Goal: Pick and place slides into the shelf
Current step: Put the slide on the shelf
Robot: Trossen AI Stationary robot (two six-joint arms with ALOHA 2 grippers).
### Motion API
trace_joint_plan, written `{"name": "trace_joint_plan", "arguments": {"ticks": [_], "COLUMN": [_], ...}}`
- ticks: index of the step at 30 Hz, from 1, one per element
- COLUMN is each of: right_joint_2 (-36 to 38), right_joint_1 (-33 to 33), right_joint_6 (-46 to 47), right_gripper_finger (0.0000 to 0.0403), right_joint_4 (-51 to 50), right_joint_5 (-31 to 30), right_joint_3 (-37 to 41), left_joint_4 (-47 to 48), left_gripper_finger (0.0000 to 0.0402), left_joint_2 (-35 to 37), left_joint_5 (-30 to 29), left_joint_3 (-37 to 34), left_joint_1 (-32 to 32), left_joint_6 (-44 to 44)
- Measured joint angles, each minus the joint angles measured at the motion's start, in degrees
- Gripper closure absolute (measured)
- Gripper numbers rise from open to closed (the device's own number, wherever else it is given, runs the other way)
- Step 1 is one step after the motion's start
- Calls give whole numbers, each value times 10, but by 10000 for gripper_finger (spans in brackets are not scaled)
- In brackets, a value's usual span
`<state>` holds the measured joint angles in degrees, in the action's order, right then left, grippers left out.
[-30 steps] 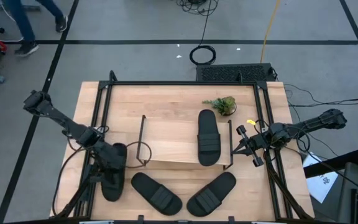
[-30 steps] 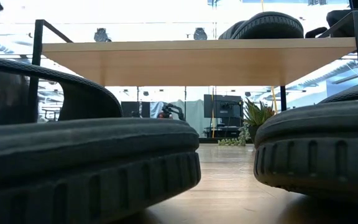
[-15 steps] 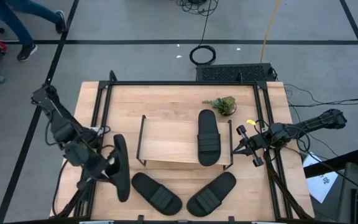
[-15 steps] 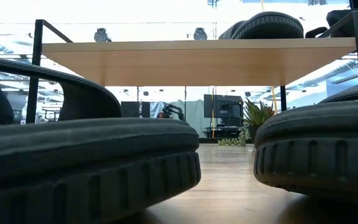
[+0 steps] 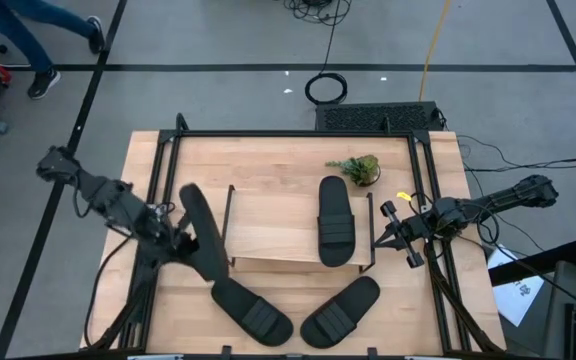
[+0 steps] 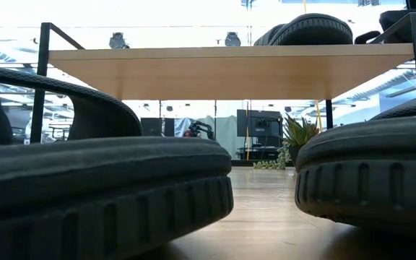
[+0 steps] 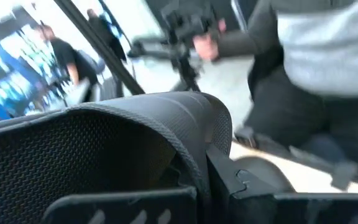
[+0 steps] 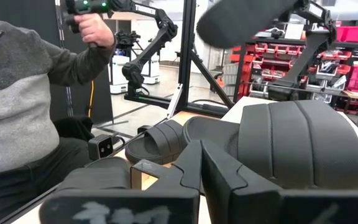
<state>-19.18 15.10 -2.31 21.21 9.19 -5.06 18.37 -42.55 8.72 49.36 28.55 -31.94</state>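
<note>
My left gripper (image 5: 175,238) is shut on a black slide (image 5: 203,240), held in the air just left of the shelf (image 5: 273,235). The same slide shows at the top of the right wrist view (image 8: 241,18). Another slide (image 5: 335,222) lies flat on the shelf's wooden top board. Two more slides (image 5: 253,310) (image 5: 340,312) lie on the table in front of the shelf, and they fill the low view's foreground (image 6: 100,188) (image 6: 370,173). My right gripper (image 5: 386,238) waits shut beside the shelf's right wire frame. My left gripper has the slide by its wide strap (image 7: 185,146), at about the slide's middle, coming level from the table's left side. The strap arches over the fingers (image 7: 229,180); the place of contact itself is hidden behind it. The slide hangs clear of the table, slanting, one end toward the far left.
A small green plant (image 5: 356,168) stands on the table behind the shelf. Black metal rails (image 5: 288,133) frame the tabletop. A person in a grey top (image 8: 17,93) holding a device sits beside the table in the right wrist view.
My left gripper has risen from the table's near left part and gone toward the far edge and the shelf, rolling its wrist as it went. The slide it holds, at first flat on the table, has been lifted clear and turned over onto a slant.
</note>
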Motion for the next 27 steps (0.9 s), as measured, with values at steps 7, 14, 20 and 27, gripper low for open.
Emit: {"name": "trace_joint_plan", "arguments": {"ticks": [7, 14, 20, 27], "right_joint_2": [-1, -1, -1, -1], "right_joint_1": [0, 0, 0, 0], "right_joint_6": [-7, -7, -7, -14], "right_gripper_finger": [403, 403, 403, 403], "right_joint_4": [0, 4, 4, 4], "right_joint_5": [-1, -1, -1, -1], "right_joint_3": [0, 0, 0, 0], "left_joint_4": [-2, 104, 313, 548], "left_gripper_finger": [401, 401, 401, 400], "left_joint_2": [-23, -131, -252, -400], "left_joint_5": [111, 128, 160, 242], "left_joint_3": [45, 163, 329, 507], "left_joint_1": [-132, -241, -277, -317], "left_joint_6": [41, 144, 152, 139]}}
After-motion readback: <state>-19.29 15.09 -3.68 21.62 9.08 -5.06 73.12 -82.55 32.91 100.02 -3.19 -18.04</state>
